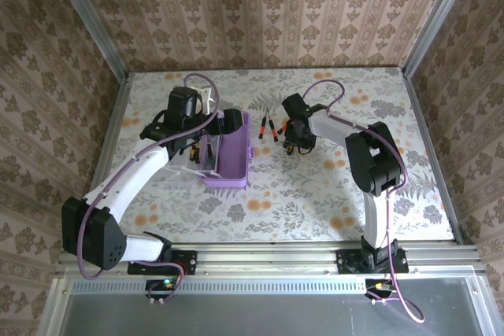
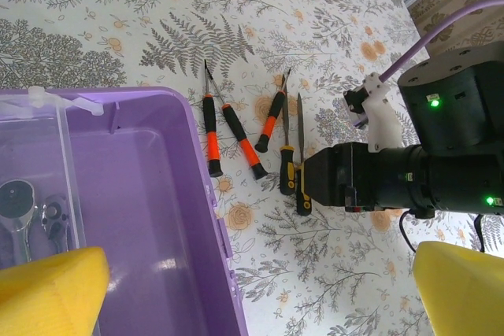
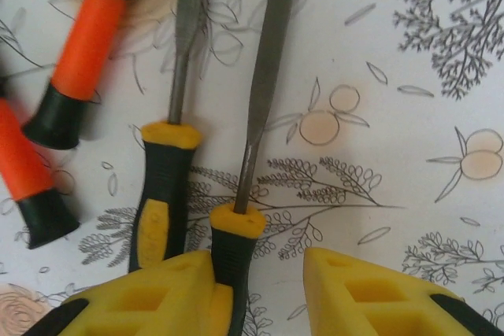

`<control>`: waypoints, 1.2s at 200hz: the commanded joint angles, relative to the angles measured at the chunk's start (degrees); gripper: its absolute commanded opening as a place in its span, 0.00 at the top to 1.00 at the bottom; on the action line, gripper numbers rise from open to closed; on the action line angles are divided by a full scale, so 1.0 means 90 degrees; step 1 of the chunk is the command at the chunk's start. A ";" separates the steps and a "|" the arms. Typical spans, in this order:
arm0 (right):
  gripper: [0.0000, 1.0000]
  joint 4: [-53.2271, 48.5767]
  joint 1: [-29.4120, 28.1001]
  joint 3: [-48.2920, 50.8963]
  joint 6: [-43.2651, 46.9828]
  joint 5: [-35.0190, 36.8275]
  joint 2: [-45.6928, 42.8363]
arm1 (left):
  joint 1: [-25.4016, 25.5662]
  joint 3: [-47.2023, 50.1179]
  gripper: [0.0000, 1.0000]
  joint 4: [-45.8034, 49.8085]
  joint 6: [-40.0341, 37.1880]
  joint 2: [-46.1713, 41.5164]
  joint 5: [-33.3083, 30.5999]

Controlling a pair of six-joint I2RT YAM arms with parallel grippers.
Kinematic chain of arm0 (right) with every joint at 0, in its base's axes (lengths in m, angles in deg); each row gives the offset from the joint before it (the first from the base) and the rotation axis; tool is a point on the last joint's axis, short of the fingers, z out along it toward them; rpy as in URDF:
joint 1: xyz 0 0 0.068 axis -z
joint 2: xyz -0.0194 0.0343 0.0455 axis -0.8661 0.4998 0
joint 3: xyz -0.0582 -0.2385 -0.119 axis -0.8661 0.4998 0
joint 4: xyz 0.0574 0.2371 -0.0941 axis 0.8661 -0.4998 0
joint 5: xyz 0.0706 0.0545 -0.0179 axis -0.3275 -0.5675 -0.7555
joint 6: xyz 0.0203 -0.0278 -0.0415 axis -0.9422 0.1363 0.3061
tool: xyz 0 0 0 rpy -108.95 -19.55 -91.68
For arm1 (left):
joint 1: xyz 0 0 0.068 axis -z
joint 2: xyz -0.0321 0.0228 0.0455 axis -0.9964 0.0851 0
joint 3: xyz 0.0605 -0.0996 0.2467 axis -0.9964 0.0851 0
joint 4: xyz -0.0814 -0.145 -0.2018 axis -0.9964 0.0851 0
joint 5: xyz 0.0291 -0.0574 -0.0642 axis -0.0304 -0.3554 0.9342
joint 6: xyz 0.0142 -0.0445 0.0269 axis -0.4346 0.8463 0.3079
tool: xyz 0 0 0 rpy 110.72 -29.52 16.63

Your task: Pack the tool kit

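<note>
Nearest the onlooker, an aluminium rail (image 1: 260,253) is carrying both arm bases along the table's edge. Beyond it the table (image 1: 315,210), covered in a pale sheet printed with grey ferns and orange blossoms, is running back to the walls. The left gripper (image 2: 252,297) is hanging fully released, its yellow fingers (image 2: 47,293) spread wide above the open lilac case (image 1: 235,164), which is sitting left of centre. Just right of the case, five small tools are lying side by side: three orange-handled screwdrivers (image 2: 211,135) and two yellow-handled pieces. The right gripper (image 3: 256,273) is straddling the yellow-handled file (image 3: 236,222), jaws part-way apart, one pad touching the handle and the other showing a gap, so nothing is clamped. Farthest off, brown damask wallpaper (image 1: 260,5) is lining the walls, with metal posts (image 1: 87,13) standing in the corners.
</note>
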 commanded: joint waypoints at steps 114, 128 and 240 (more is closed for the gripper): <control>0.71 -0.0158 0.0419 0.0947 0.0272 0.0255 -0.0563 | -0.0027 -0.0126 0.00 0.0083 -0.0231 -0.0204 -0.0194; 0.67 -0.0110 0.0419 0.0964 0.0263 0.0207 -0.0728 | -0.0023 -0.0118 0.00 0.0083 -0.0230 -0.0191 -0.0184; 0.86 -0.0236 0.0419 0.0744 0.0252 0.0441 -0.0271 | -0.0024 -0.0146 0.00 0.0161 -0.0332 -0.0230 -0.0369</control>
